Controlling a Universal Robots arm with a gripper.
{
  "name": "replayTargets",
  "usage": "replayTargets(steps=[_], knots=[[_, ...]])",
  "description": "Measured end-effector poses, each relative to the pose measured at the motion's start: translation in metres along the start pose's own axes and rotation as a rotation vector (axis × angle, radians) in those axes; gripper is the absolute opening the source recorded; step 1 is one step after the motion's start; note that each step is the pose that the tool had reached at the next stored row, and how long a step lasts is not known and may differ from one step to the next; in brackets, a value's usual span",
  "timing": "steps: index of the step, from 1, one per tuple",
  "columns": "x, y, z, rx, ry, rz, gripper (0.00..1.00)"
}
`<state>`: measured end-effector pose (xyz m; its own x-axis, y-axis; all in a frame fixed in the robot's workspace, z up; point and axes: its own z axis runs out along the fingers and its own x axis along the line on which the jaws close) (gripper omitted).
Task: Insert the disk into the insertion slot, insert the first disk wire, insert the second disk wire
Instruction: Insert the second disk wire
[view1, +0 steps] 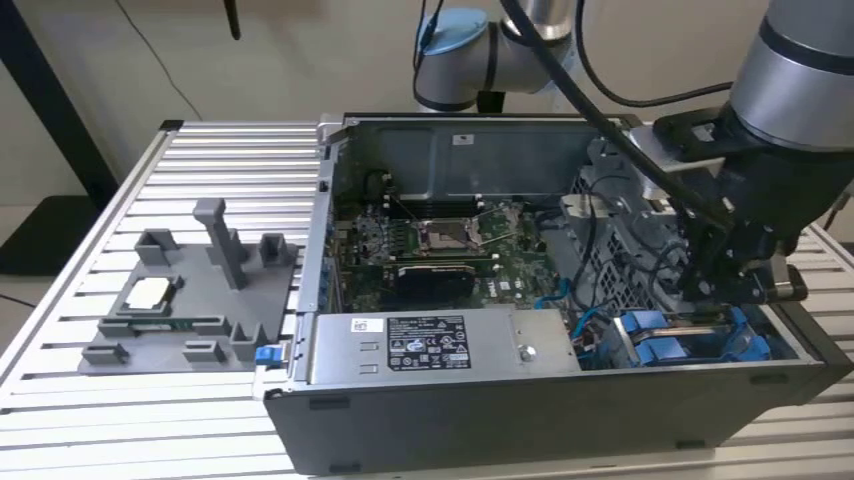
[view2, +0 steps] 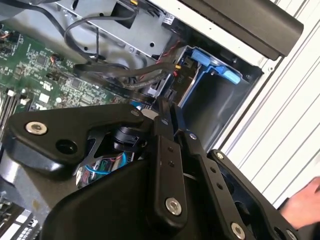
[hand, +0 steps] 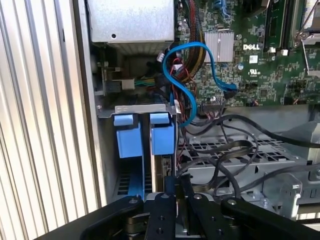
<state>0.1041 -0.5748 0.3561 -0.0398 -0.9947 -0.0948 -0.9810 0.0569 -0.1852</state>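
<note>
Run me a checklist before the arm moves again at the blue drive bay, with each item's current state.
1. Gripper at the insertion slot: ok, it sits low inside the case right at the blue rails.
2. Disk seated: cannot tell; a blue tab shows in the first wrist view, the drive body does not.
3. Disk wires plugged: cannot tell.
4. Path free of cables: not ok; the blue cable loops beside the tab and black cables cross next to the gripper.
5. People clear: not ok; a hand is outside the case wall.
</note>
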Motion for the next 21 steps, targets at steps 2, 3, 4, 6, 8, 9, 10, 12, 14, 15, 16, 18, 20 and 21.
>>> replayTargets(steps=[2, 3, 4, 6, 8, 9, 10, 12, 14, 15, 16, 18, 20, 21], knots=[[0.0003, 0.0007, 0.0034, 0.0048, -0.0002, 0.000, 0.16], [0.0004, 0.0010, 0.0049, 0.0077, -0.0002, -0.001, 0.16], [0.0005, 0.0011, 0.0059, 0.0085, -0.0003, -0.001, 0.16], [0.0005, 0.0011, 0.0061, 0.0086, 0.0000, -0.001, 0.16], [0.0007, 0.0015, 0.0079, 0.0100, -0.0007, -0.001, 0.16], [0.0008, 0.0016, 0.0089, 0.0111, -0.0007, -0.001, 0.16], [0.0009, 0.0016, 0.0098, 0.0120, -0.0006, -0.002, 0.16], [0.0010, 0.0010, 0.0111, 0.0124, -0.0001, -0.002, 0.16], [0.0011, 0.0009, 0.0124, 0.0126, 0.0013, -0.002, 0.16], [0.0012, 0.0005, 0.0133, 0.0127, 0.0011, -0.002, 0.16], [0.0012, 0.0004, 0.0141, 0.0128, 0.0013, -0.003, 0.16], [0.0013, 0.0003, 0.0153, 0.0131, 0.0019, -0.003, 0.16], [0.0014, 0.0001, 0.0164, 0.0133, 0.0018, -0.003, 0.16], [0.0014, 0.0001, 0.0168, 0.0134, 0.0019, -0.003, 0.16]])
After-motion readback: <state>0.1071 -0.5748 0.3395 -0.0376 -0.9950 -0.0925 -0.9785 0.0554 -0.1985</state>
